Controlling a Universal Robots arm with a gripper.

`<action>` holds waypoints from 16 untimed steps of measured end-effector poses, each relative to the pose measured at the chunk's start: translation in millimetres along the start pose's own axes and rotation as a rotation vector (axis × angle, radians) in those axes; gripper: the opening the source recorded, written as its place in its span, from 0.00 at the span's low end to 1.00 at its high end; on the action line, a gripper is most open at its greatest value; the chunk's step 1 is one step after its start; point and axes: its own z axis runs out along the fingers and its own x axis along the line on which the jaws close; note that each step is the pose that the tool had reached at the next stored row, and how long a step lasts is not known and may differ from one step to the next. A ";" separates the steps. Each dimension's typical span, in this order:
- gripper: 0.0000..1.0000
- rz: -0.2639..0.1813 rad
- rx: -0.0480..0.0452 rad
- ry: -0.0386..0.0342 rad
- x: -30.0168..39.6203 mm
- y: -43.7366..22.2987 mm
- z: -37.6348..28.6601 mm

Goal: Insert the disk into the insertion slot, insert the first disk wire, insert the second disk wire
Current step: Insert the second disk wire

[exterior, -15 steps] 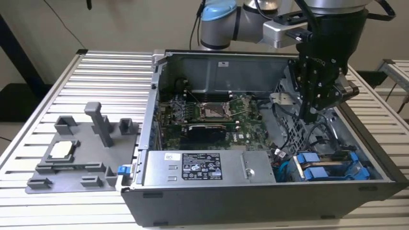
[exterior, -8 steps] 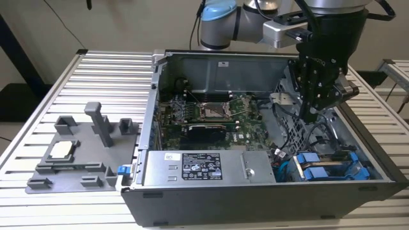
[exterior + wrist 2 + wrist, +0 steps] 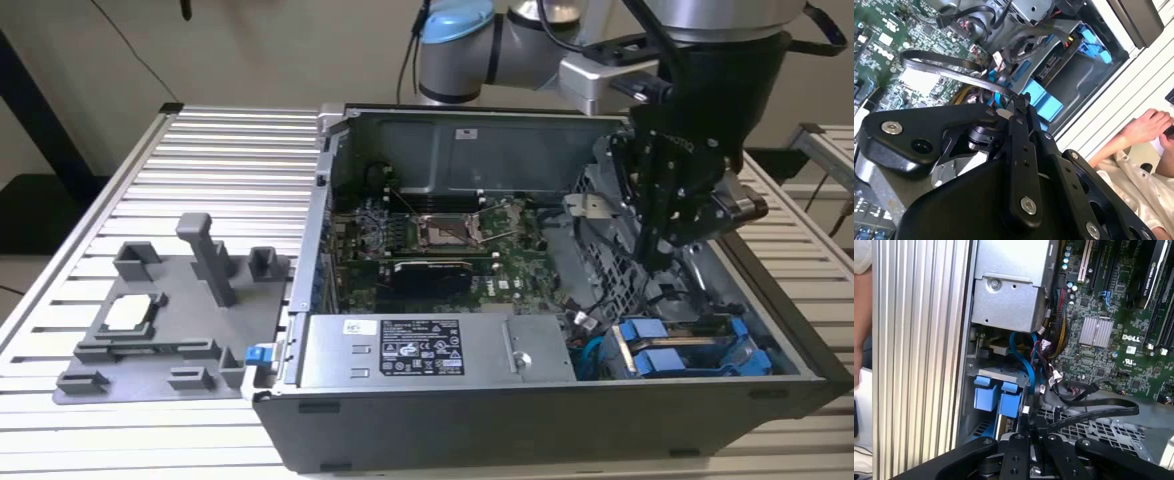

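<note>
On the slatted surface [image 3: 227,140] we see the open computer case [image 3: 534,420], its side off so the pincer [image 3: 658,255] can reach the drive bay at the exterior view's near right. The disk [image 3: 651,336] sits slotted there beside a like drive. The pincer looks closed on a flat black wire [image 3: 1094,412], which we judge it holds for plugging in.

Exterior view: robot arm [image 3: 694,40] cut by top edge. Gripper [image 3: 663,258] lower end lost among dark cables [image 3: 663,298] inside computer case [image 3: 534,430]; case base just above bottom edge. Blue drive carriers [image 3: 667,350]: drive bodies hidden in bay behind blue fronts. Power supply label [image 3: 420,347] print too small to read.

Second wrist view: gripper linkage hides much of motherboard [image 3: 884,40]; person's hand [image 3: 1149,125] cut by picture edge.

First wrist view: grey metal box [image 3: 1009,290] cut by edge; black flat cable [image 3: 1094,412] one end hidden behind gripper.
</note>
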 end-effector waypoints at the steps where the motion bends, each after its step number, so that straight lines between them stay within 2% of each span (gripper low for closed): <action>1: 0.16 0.000 -0.0012 -0.0003 3.1 -0.2 0.8; 8: 0.16 -0.001 -0.0096 -0.0037 22.9 -4.2 6.2; 16: 0.16 -0.004 -0.0287 -0.0094 35.8 -20.7 11.5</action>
